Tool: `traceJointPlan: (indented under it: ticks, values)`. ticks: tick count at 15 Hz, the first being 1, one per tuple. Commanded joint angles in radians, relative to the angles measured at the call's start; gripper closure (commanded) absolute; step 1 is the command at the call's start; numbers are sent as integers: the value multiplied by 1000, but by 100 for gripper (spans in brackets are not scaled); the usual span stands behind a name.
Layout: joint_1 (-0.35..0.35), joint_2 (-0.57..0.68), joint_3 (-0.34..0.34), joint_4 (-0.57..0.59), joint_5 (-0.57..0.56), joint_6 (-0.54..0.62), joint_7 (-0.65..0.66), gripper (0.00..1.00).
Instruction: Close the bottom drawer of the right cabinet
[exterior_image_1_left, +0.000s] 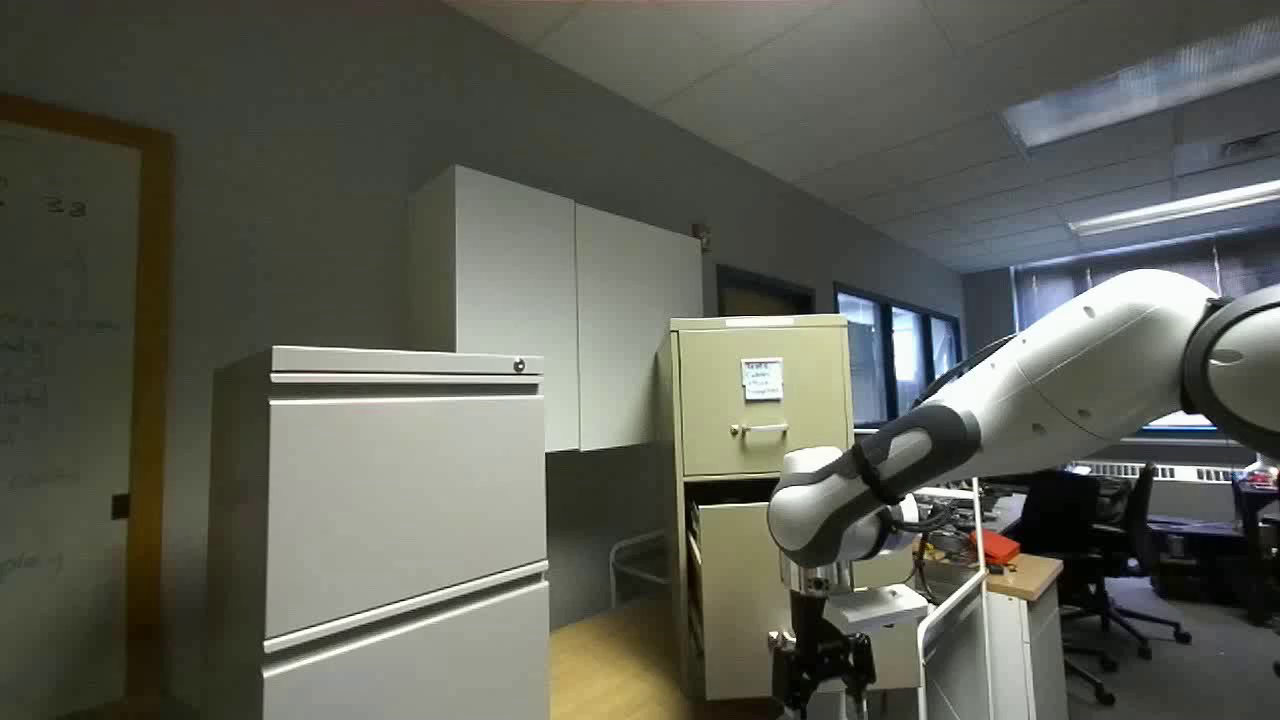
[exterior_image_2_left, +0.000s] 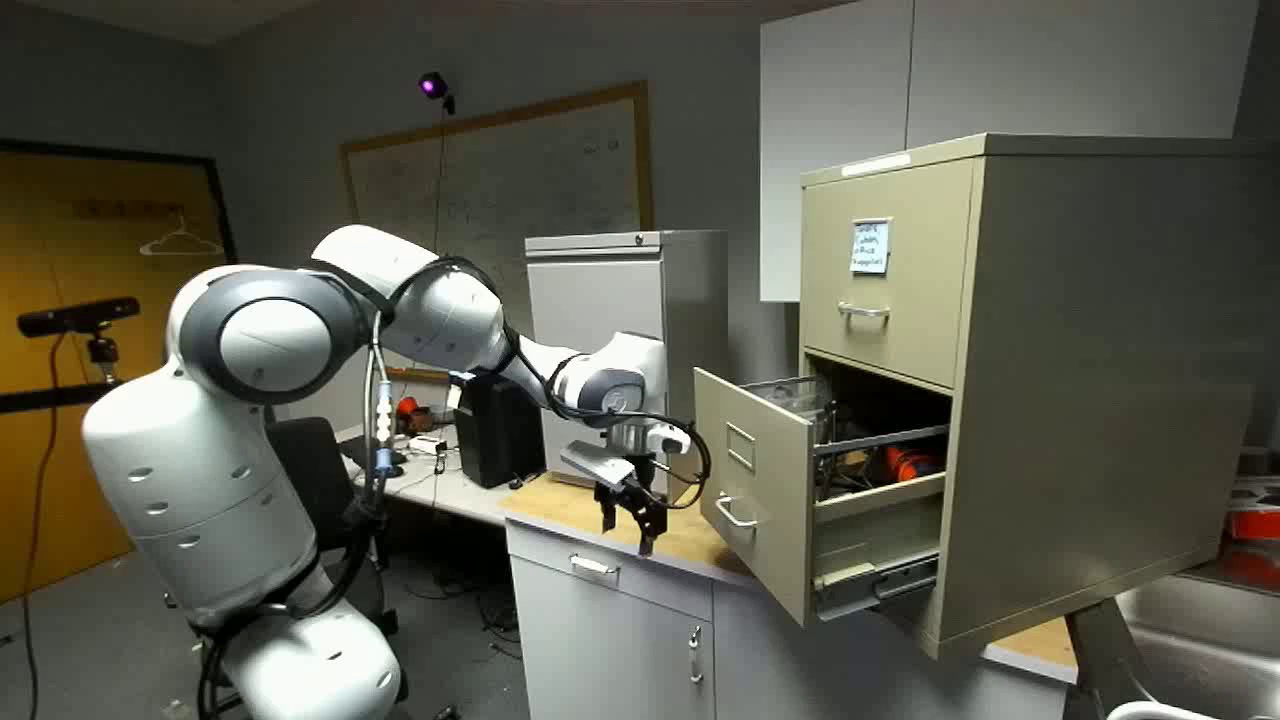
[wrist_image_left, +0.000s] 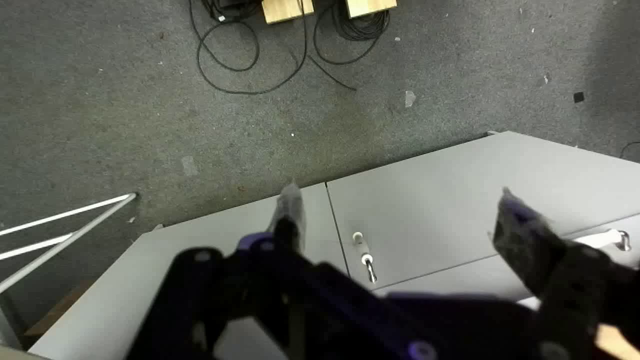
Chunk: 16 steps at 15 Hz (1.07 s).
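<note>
Tool (wrist_image_left: 402, 197) closest in the wrist view, spread wide, then bottom drawer (exterior_image_2_left: 768, 485) pulled out, its front facing the tool across a gap, right cabinet (exterior_image_2_left: 1060, 380) behind that front, and in an exterior view pale-grey cabinet (exterior_image_2_left: 605, 300) beyond the tool, whiteboard (exterior_image_2_left: 500, 190) farther back.

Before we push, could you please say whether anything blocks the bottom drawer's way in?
Nothing visible stands between the bottom drawer and the right cabinet; the gripper hangs in front of the drawer.
</note>
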Motion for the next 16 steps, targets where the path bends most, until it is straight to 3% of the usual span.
traceJointPlan:
  ticks: [1,16]
  values:
    - [-10,1,9,2,2,0,-2,0]
    - [-14,-18,20,53,-53,-21,28,0]
